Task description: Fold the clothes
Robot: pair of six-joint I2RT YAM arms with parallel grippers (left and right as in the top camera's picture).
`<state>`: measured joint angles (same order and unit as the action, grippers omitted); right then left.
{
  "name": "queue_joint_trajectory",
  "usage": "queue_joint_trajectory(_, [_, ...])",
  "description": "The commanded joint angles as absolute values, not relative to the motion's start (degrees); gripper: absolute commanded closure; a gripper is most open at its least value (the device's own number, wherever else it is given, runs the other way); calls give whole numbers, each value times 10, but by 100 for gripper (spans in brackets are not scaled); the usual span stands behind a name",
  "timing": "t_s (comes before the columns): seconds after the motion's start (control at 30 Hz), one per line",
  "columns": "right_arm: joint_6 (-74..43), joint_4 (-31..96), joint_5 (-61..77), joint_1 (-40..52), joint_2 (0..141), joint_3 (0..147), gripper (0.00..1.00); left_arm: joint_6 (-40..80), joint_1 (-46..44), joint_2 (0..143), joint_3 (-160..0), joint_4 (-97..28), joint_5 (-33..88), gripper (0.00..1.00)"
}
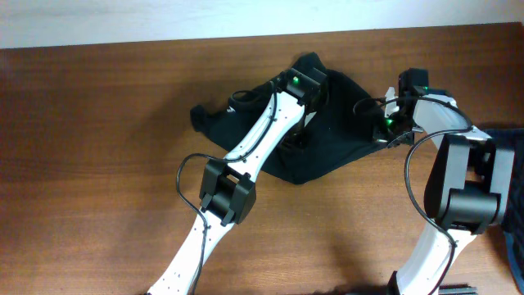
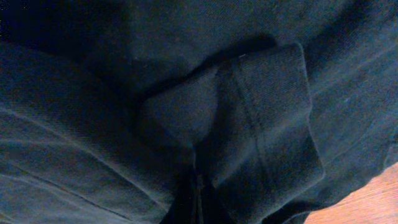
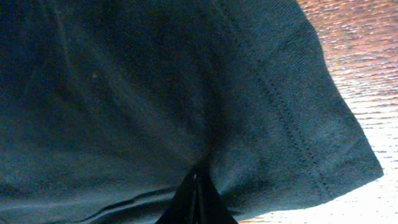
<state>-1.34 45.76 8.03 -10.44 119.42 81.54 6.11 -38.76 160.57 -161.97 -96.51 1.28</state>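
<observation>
One black T-shirt [image 1: 340,123] — crumpled heap, soft folds, double-stitched hem [image 3: 305,124]

The T-shirt [image 1: 340,127] lies on the table [image 1: 98,164], toward its far side — the denim garment [image 1: 516,229] at the right edge.

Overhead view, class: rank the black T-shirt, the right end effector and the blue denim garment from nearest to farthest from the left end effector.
1. black T-shirt: nearest, directly under the left end effector, which pinches its fabric.
2. right end effector: off to the right, at the shirt's right side.
3. blue denim garment: farthest, at the picture's right edge.
</observation>
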Motion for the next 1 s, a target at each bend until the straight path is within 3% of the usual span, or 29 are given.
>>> queue_joint_trajectory(0.0, [-16,471,40,-117,1226,780,96,73,-383,1609,-1613,-967,28,100])
queue_joint_trajectory(0.43, [-16,470,40,-117,1226,780,96,89,-383,1530,-1585,-967,19,99])
queue_joint_trajectory(0.47, [-16,470,40,-117,1226,780,96,94,-383,1524,-1577,-967,19,98])
queue_joint_trajectory(0.53, [-16,469,44,-117,1226,780,96,103,-383,1520,-1566,-967,19,81])
queue_joint_trajectory(0.6, [-16,469,45,-117,1226,780,96,126,-382,1520,-1557,-967,19,73])
queue_joint_trajectory(0.97, [-16,468,55,-117,1226,780,96,257,-381,1520,-1497,-923,22,73])
